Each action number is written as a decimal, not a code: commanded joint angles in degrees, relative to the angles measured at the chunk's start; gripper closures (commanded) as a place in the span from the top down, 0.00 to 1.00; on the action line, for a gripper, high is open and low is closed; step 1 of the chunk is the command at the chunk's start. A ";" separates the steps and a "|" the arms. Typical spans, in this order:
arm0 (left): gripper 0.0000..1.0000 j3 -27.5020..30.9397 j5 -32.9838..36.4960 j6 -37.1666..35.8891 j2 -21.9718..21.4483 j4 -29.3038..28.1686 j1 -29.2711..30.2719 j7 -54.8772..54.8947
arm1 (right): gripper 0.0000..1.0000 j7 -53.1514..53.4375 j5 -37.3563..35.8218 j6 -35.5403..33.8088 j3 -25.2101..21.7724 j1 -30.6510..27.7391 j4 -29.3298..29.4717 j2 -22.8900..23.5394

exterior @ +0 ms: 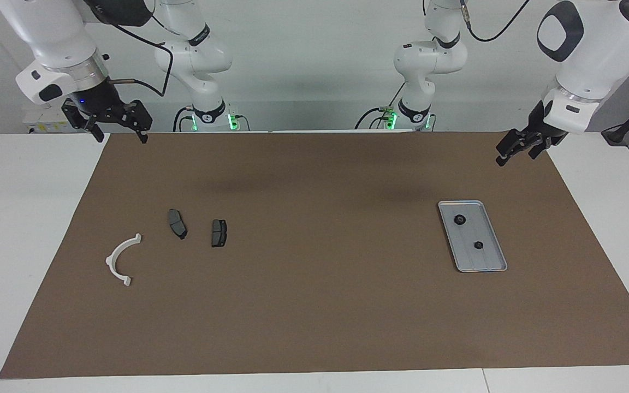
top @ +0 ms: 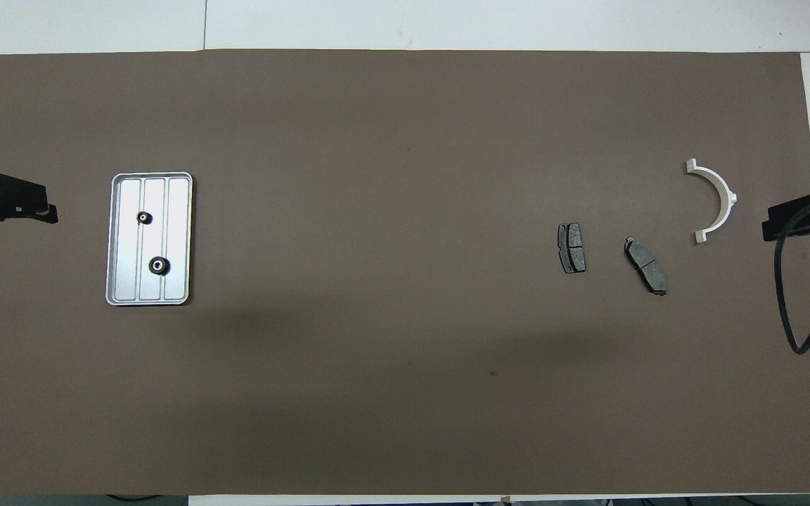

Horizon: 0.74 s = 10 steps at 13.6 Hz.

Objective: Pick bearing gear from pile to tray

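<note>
Raised over the mat edge at the right arm's end, wrist tipped down: right gripper point(exterior: 119, 135), fingers spread wide, holding nothing. On the mat below, white arc bracket point(exterior: 111, 257), then two brake pads point(exterior: 177, 224). Toward the left arm's end, tray point(exterior: 470, 256) with two black bearing gears point(exterior: 460, 220) inside, apart. Hanging over the mat edge near it, angled down: left gripper point(exterior: 517, 157), parted, holding nothing.

facing view high, looks toward robots; overhead steeply down; both share mat point(exterior: 314, 305).
</note>
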 commanded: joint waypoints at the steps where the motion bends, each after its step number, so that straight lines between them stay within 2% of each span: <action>1: 1.00 -0.64 1.21 -0.75 0.11 1.12 0.86 1.58 | 1.00 -0.86 0.25 -0.01 0.13 -0.59 -1.27 -1.23; 10: 1.00 -0.90 2.09 -0.41 -0.24 1.21 0.86 3.95 | 1.00 -0.78 0.25 0.08 0.13 -0.51 -1.27 -1.23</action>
